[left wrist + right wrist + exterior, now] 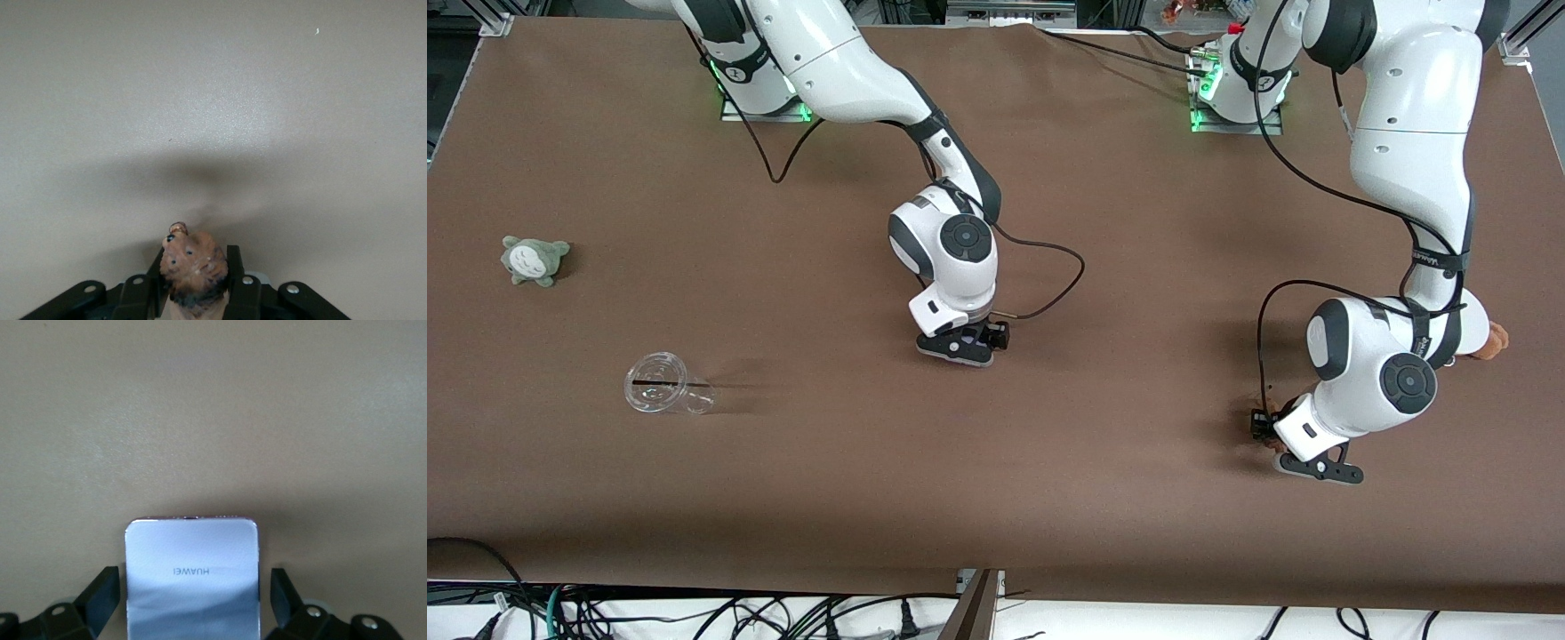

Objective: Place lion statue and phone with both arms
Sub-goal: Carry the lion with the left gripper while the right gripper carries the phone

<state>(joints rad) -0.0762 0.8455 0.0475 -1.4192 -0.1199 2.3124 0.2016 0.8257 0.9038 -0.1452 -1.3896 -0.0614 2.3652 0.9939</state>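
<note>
The lion statue (195, 259), orange-brown with a darker mane, sits head-out between the fingers of my left gripper (197, 267), which is shut on it. In the front view this left gripper (1272, 428) is low over the table at the left arm's end, near the front edge. The phone (191, 553), a pale lavender slab with a printed brand name, lies flat on the table between the fingers of my right gripper (192, 581). Those fingers stand open with a gap on each side. The right gripper (983, 339) is at mid-table.
A grey-green plush toy (535, 260) and a clear plastic cup (665, 384) on its side lie toward the right arm's end. A tan-brown plush toy (1490, 339) peeks out beside the left arm's wrist. The table top is brown (1120, 462).
</note>
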